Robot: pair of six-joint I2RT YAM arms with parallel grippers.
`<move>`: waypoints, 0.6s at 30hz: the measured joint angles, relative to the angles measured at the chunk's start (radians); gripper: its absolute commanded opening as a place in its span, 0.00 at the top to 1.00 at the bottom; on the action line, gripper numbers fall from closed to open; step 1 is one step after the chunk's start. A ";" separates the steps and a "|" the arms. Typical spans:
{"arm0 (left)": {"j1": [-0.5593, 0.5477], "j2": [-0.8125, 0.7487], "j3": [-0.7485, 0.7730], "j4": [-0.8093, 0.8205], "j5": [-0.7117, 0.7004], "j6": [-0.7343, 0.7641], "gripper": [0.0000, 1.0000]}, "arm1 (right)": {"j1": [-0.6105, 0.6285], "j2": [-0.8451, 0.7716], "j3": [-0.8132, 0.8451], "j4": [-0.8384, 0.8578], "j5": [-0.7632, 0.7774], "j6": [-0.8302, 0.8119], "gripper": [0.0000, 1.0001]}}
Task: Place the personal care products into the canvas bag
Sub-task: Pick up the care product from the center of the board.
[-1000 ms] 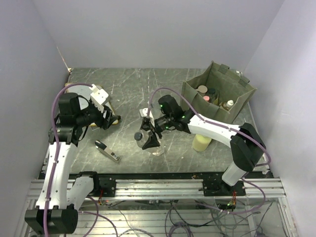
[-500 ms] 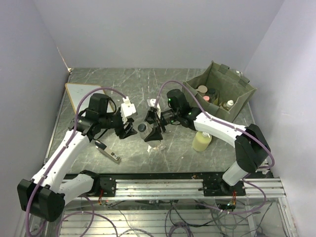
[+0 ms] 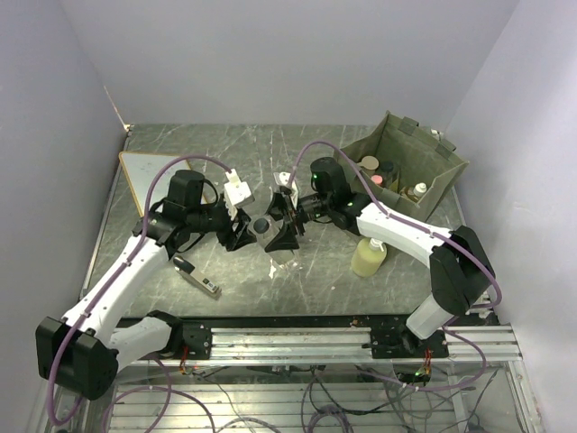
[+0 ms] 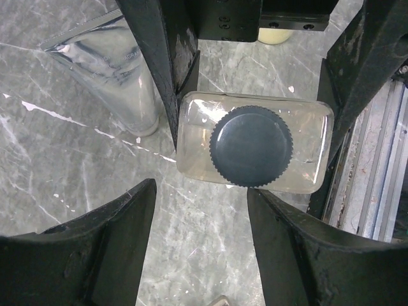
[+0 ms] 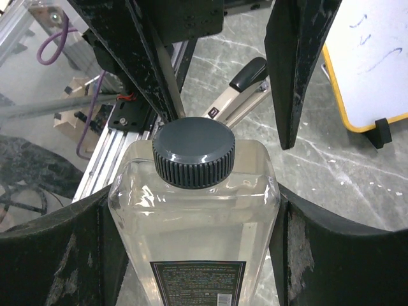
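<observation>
Right gripper: my right gripper (image 5: 194,204) is clenched on the clear bottle (image 5: 191,255), with one finger pressed on each of its sides just under the shoulder.
Clear bottle: it is over the middle of the table (image 3: 225,153), between my two arms. Its dark grey cap (image 5: 193,153) points toward my left gripper.
Left gripper: my left gripper (image 4: 201,191) is released. Its fingers stand wide apart near the cap end, and I see no contact with the bottle.
Tube: a translucent grey tube (image 4: 115,64) stands on the table just beside the held bottle.
Yellow bottle: a pale yellow bottle (image 3: 368,257) stands on the table near my right arm, outside the bag.
Bag: the olive-green bag (image 3: 361,176) is open at the far right corner, with several capped bottles (image 3: 388,170) inside.
Board: a white board (image 3: 144,171) with a yellow edge lies at the far left.
Gadget: a black and silver gadget (image 3: 196,275) lies near my left arm.
</observation>
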 measured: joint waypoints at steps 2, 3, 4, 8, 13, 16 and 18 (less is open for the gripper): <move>0.000 0.005 -0.003 0.006 0.003 -0.015 0.30 | 0.000 0.000 0.000 0.019 -0.004 0.013 0.54; 0.000 0.005 -0.006 0.009 0.006 -0.021 0.30 | 0.000 0.000 0.000 0.024 -0.005 0.016 0.53; 0.000 0.006 -0.010 0.013 0.012 -0.027 0.30 | 0.000 0.000 0.000 0.030 -0.007 0.019 0.51; 0.000 0.011 -0.015 0.019 0.027 -0.045 0.31 | 0.000 0.000 -0.002 0.037 -0.013 0.023 0.45; 0.000 0.026 -0.016 0.019 0.043 -0.048 0.30 | 0.000 -0.001 -0.004 0.035 -0.012 0.014 0.43; 0.000 0.026 -0.020 0.019 0.045 -0.045 0.30 | 0.000 -0.003 -0.008 0.027 -0.007 -0.006 0.50; -0.002 0.024 -0.020 0.017 0.043 -0.028 0.29 | 0.002 -0.010 -0.010 0.007 0.008 -0.035 0.55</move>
